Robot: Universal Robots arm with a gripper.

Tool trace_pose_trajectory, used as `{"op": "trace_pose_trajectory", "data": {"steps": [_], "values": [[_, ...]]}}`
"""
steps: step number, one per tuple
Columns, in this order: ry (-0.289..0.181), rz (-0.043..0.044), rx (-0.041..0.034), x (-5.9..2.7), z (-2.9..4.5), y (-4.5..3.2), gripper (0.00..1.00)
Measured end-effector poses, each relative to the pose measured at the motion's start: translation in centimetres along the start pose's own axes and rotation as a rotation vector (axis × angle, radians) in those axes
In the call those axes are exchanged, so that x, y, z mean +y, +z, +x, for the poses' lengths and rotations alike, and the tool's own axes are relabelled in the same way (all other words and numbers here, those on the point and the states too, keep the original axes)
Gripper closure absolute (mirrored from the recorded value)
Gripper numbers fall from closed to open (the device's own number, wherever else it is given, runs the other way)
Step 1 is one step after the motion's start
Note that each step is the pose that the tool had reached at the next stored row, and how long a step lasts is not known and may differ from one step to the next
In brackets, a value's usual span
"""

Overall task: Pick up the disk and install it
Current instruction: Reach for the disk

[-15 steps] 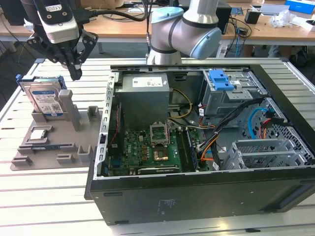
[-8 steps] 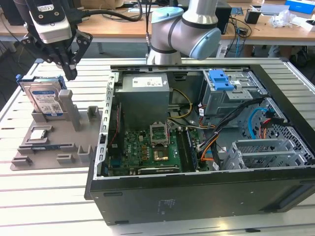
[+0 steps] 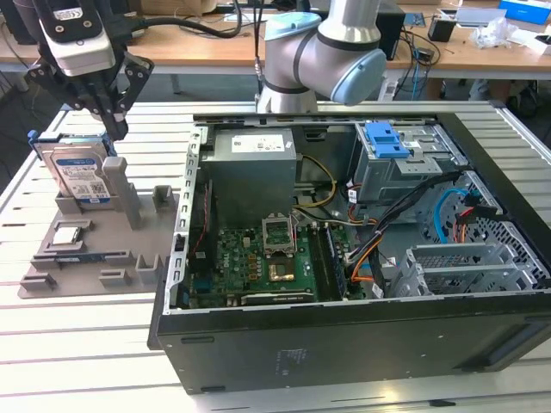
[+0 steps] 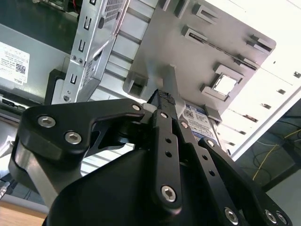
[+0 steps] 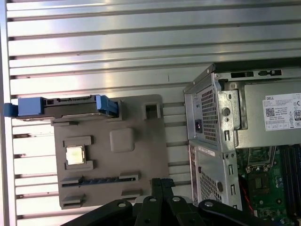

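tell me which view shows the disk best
The exterior view: the disk stands on edge in the grey holder, label clearly visible. The first wrist view gives its upper edge and blue rails; the second wrist view, a bit of label behind the gripper.

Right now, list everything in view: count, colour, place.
fixture plate: one, grey, on the table at the exterior view's left
disk: one, silver with blue rails, standing on edge in the fixture plate
processor chip: one, silver, in a pocket of the fixture plate
computer case: one, black, open, centre
motherboard: one, green, inside the computer case
power supply: one, grey, inside the computer case
drive bay: one, grey, inside the computer case
caddy: one, blue, atop the drive bay
table: one, silver slats
arm: one, grey and light blue, behind the computer case
gripper: one, black, shut, empty, just above the disk
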State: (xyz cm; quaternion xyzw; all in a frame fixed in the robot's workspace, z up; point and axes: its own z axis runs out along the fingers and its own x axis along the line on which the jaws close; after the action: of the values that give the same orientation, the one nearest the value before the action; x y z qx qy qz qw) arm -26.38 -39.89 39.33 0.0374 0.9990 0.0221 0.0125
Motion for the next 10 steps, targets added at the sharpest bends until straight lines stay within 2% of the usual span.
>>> {"op": "trace_pose_trajectory", "data": {"steps": [10], "values": [[0.0,0.0,0.0001,-0.08,1.11,-0.03,0.89]]}}
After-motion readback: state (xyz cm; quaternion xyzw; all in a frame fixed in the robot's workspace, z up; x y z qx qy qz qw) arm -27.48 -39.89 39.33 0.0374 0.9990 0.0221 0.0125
